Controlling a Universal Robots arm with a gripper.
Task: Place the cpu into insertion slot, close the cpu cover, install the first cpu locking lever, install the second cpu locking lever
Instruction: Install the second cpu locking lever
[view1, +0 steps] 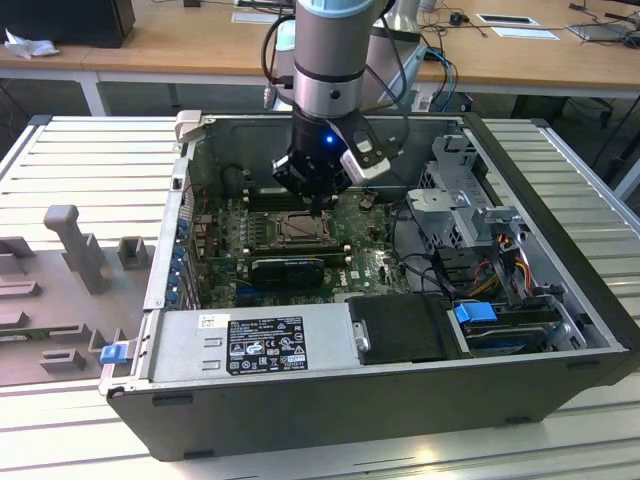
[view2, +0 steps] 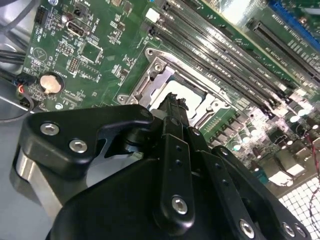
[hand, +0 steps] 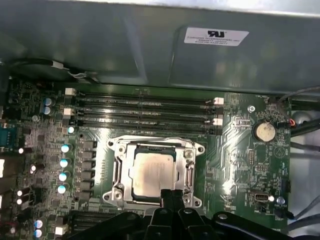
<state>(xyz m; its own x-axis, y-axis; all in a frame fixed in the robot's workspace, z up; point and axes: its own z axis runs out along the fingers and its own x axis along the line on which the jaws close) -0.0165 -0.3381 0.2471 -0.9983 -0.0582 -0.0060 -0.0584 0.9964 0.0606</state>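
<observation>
The cpu (hand: 152, 172) lies flat in the insertion slot (hand: 114, 150), its pale metal top facing up. The cpu cover (hand: 155, 147), a silver frame plate, lies down around the chip. My gripper (hand: 172, 194) is shut with nothing between its thin dark fingers. Its tips sit at the socket's edge, just beside the chip. In the second wrist view the gripper (view2: 172, 104) points down at the cpu (view2: 176, 91). In the exterior view the gripper (view1: 320, 205) hangs right over the insertion slot (view1: 298, 230) inside the open computer case.
Long black memory slots (hand: 145, 107) run along one side of the socket. A coin battery (hand: 265, 131) sits on the board. A black expansion card (view1: 288, 268), the power supply (view1: 265, 340) and a drive cage (view1: 470, 190) crowd the case; its metal walls (view1: 170, 230) enclose everything.
</observation>
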